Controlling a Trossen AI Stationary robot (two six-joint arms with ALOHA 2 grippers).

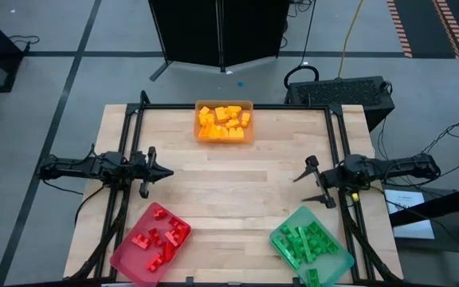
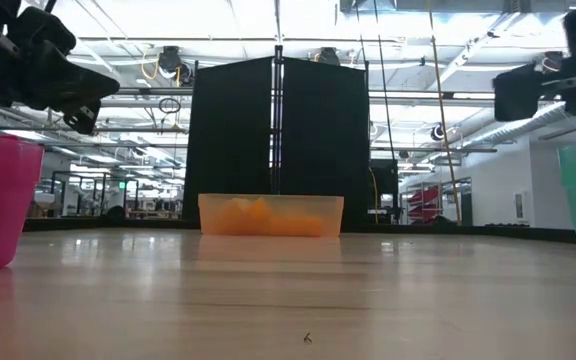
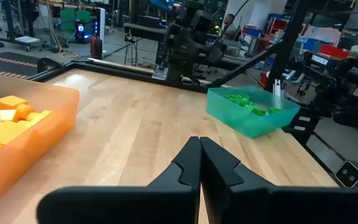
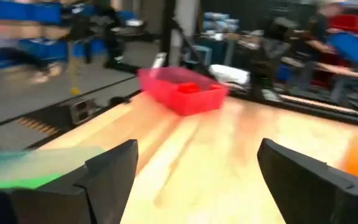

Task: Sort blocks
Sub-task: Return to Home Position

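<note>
Your pale wooden table (image 1: pixel 237 183), black frame rail (image 1: pixel 293 107) along its far edge, orange tray (image 1: pixel 197 123) at your 12 o'clock against that rail, pink-red tray (image 1: pixel 126 259) at 7 o'clock, teal-green tray (image 1: pixel 337 259) at 5 o'clock, all three well apart.

**Bench** (image 1: pixel 237 185), middle: bare wood, open from side to side and from the far tray to the near edge.

**Far edge, centre:** orange tray (image 1: pixel 197 121), walls upright, with free wood on either side up to the black frame rail (image 1: pixel 166 107).

**Near left corner:** pink-red tray (image 1: pixel 123 257), set askew.

**Near right corner:** green tray (image 1: pixel 343 253), set askew. A clear lane runs between these two trays.

**Left edge:** left claw (image 1: pixel 169 171), fingers together, raised off the bench just beyond the pink-red tray.

**Right edge:** right claw (image 1: pixel 300 186), fingers spread, raised just beyond the green tray. The claws are well apart.
</note>
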